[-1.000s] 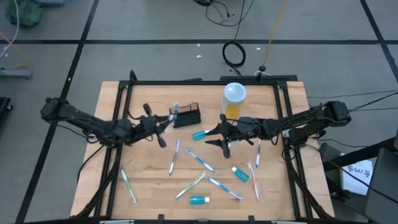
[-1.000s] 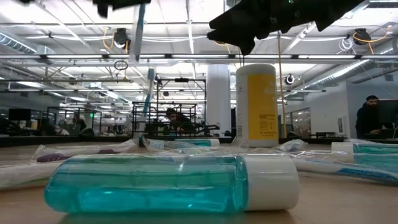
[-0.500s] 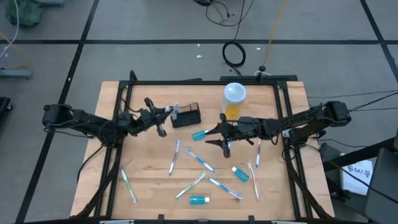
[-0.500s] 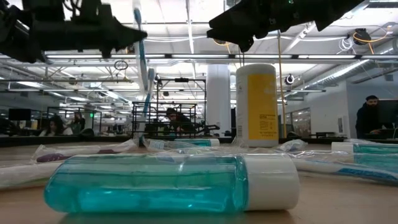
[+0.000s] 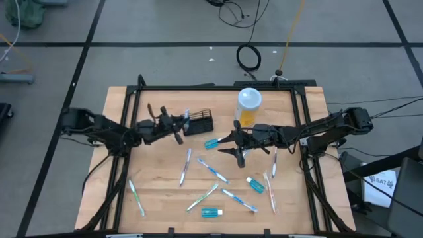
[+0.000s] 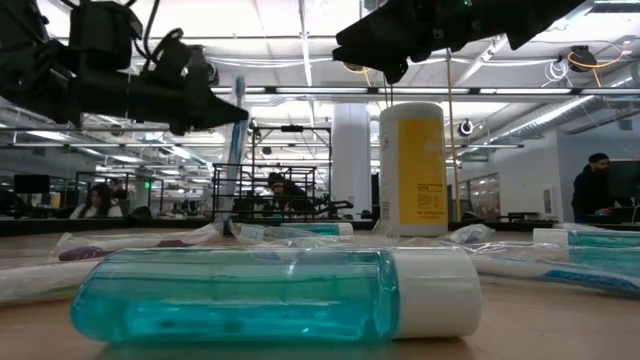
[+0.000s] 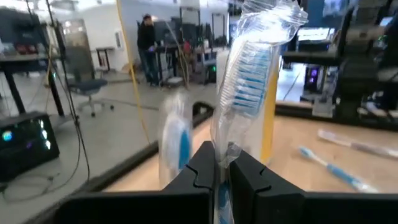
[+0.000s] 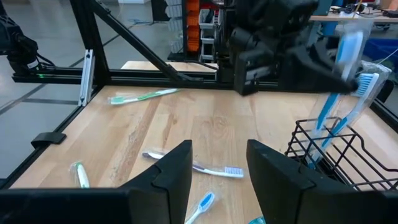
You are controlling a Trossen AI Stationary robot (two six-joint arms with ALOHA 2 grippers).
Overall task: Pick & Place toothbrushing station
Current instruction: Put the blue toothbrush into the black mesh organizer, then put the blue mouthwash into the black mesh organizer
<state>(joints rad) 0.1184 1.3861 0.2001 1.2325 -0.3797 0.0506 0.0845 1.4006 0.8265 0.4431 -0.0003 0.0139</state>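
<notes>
We saw the left gripper [image 5: 180,125] just beside the left end of the toothbrushing station [image 5: 199,122], which stood on the bench [image 5: 152,192] in its rear part, left of the tall white-lidded container [image 5: 248,106]. In the left wrist view the fingers [image 7: 200,169] were pressed together on a wrapped toothbrush [image 7: 249,87], which stood nearly upright with the bristles on top. The right gripper [image 5: 232,147] hung over the middle of the bench with its jaws well apart and nothing between them; in its own view we looked past the spread fingers [image 8: 174,168] at the rack and at the other arm.

We judged that the step in hand was to put this toothbrush into the rack. To do it well, we think the brush should be kept upright, its lower end brought exactly over a free slot, and then lowered straight. The rack already held one toothbrush which leaned outward, so the new one should go down beside it without pushing it. The rack looked light, so a push from the side could slide or tip it. The jaws should release only when the handle is well inside the wires.

The rack itself stood upright with its open side up. From above, its long axis ran left to right, nearly parallel to the rear edge of the bench. Several other toothbrushes [image 5: 213,170] and small bottles with blue liquid [image 5: 211,212] lay scattered near the front.
</notes>
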